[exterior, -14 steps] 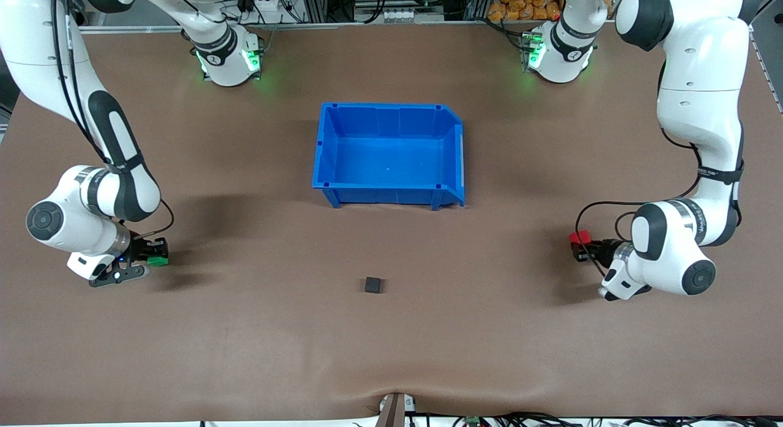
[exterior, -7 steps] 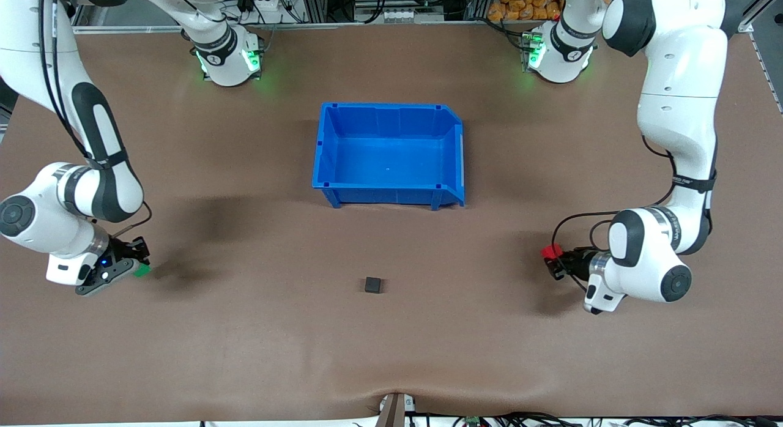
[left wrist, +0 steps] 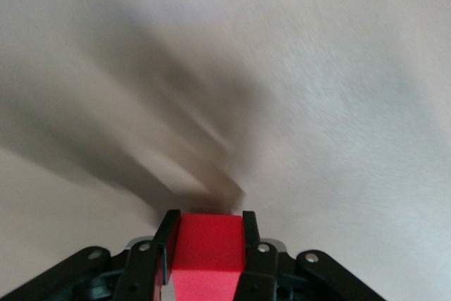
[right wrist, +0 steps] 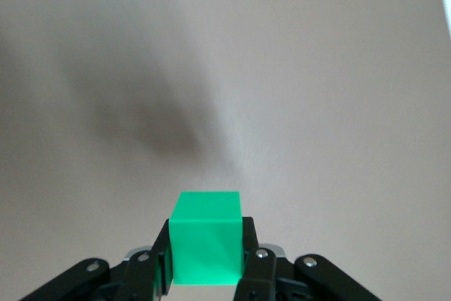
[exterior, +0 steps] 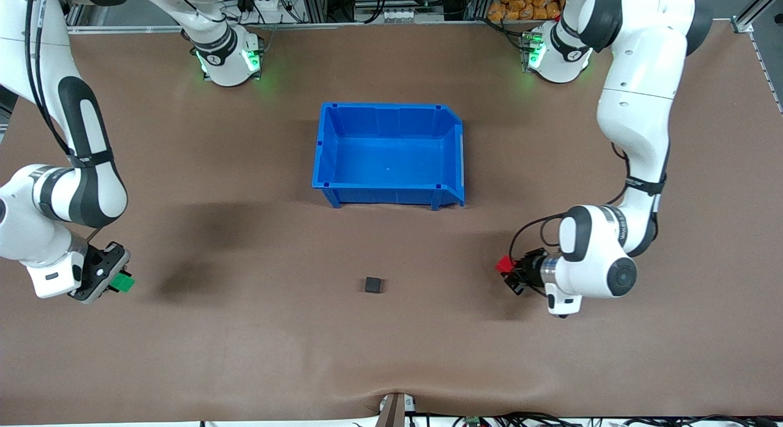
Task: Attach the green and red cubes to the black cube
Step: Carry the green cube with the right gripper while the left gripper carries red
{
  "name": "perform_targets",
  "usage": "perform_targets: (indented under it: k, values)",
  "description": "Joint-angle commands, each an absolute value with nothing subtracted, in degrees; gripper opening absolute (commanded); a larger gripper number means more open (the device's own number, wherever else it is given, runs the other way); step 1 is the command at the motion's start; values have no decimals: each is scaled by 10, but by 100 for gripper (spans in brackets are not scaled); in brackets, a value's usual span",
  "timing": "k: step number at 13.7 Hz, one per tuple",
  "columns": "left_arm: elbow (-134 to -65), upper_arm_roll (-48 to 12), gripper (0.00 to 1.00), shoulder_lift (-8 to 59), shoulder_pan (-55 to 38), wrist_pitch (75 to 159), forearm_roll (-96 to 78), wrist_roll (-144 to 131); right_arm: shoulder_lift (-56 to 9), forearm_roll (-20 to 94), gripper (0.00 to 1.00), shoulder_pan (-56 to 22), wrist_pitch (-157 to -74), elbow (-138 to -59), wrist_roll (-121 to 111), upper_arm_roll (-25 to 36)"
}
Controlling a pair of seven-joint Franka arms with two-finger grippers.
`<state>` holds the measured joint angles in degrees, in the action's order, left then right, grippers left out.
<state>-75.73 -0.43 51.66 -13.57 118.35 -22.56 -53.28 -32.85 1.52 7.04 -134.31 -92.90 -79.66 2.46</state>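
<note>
left gripper (exterior: 512,274) is up over the bench (exterior: 391,353) toward the left arm's end, pinching the red cube (exterior: 504,264) between its fingers. in the left wrist view the red cube (left wrist: 208,252) sits square between the pads, front face about flush with the fingertips. right gripper (exterior: 113,279) is over the right arm's end of the bench, clamped on the green cube (exterior: 124,284), and the right wrist view shows the green cube (right wrist: 206,236) held straight too, well forward of the fingertips.

the black cube (exterior: 372,284) sits alone on the bench, between the two grippers and nearer the camera than the blue bin (exterior: 389,153). nothing touches it.

the step looks like the carry-in: both coloured cubes need bringing to the black one. to do it well, i'd come in low and level, line each exposed face flat to a side of the black cube, and press from both ends together so it can't skate away. one-sided pushing would likely just shove it along the bench. the green cube is well apart from the target, the red one closer.

the black cube itself: small, matte, plain dark faces, sharp edges, same size as the coloured pair, flat on the bench. how it joins, i can't tell.
</note>
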Motion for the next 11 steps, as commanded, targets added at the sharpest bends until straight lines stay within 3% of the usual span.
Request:
perform_targets:
  k: [1,7,11]
  values:
    - [-732,-11,0,530,-144,1200,-274,-609,-338,23,0,67,-1295,-861,-835,-4]
    - [-729,-26,0,543,-186,1299,-333,-743,-410,34,0,8,-1300,-782,-830,-22]
    - [-667,-26,0,586,-228,1324,-333,-839,-453,69,0,-18,-1300,-732,-829,-24]
